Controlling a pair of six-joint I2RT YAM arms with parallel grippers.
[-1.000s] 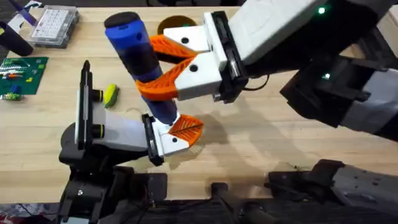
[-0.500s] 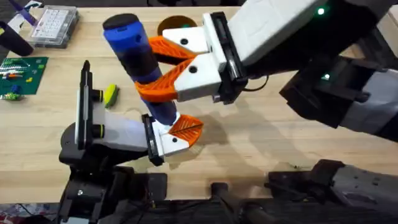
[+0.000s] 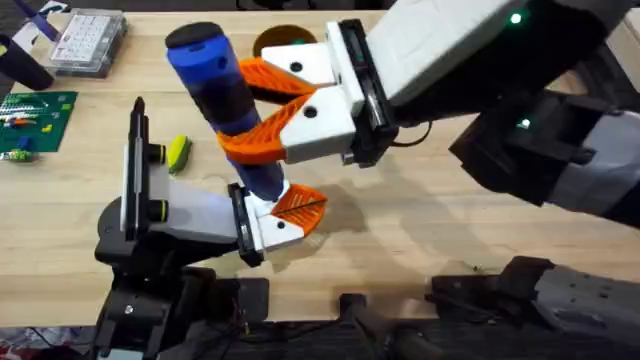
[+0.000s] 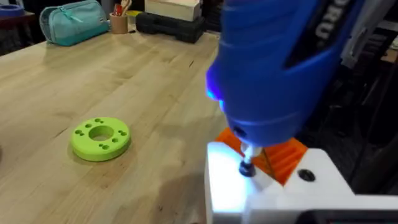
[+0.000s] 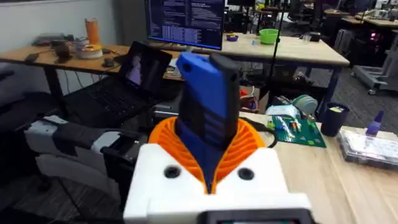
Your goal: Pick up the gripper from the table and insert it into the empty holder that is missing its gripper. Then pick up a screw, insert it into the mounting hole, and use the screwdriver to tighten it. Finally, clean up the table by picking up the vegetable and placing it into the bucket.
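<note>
A: Screwdriver (image 3: 224, 105) status? One on the table or in hand?

B: One screwdriver, in hand. Right gripper (image 3: 262, 108) has its two orange fingers pinched on the blue body, tilted, black cap up, bit down. Right wrist view: blue body (image 5: 208, 106) wedged between the orange pads.

A: Bit location?

B: On the gripper (image 3: 290, 210), the small white block with the orange ribbed tip. It sits at the black end plate of the holder (image 3: 185, 215). Left wrist view shows the bit tip on a dark screw head (image 4: 247, 168) in the white block; a blue light glows on the driver body (image 4: 273, 68).

A: Count of finger pieces on the holder?

B: One I can make out. Can't tell about a second.

A: Left gripper?

B: Can't tell whether it's spread or closed. Its camera looks at the driver from close range.

A: Cleanup items?

B: One vegetable (image 3: 178, 152), yellow-green, on the table just beside the holder's upright section. One bucket (image 3: 283, 40), orange-brown, at the far edge, mostly hidden behind the right gripper. Apart from each other.

A: Other stuff?

B: One green disc (image 4: 101, 137) with holes, flat on the table. One clear parts box (image 3: 88, 40) and one green board (image 3: 35, 120) at the far left. One teal pouch (image 4: 71, 22) at the table's far end.
</note>
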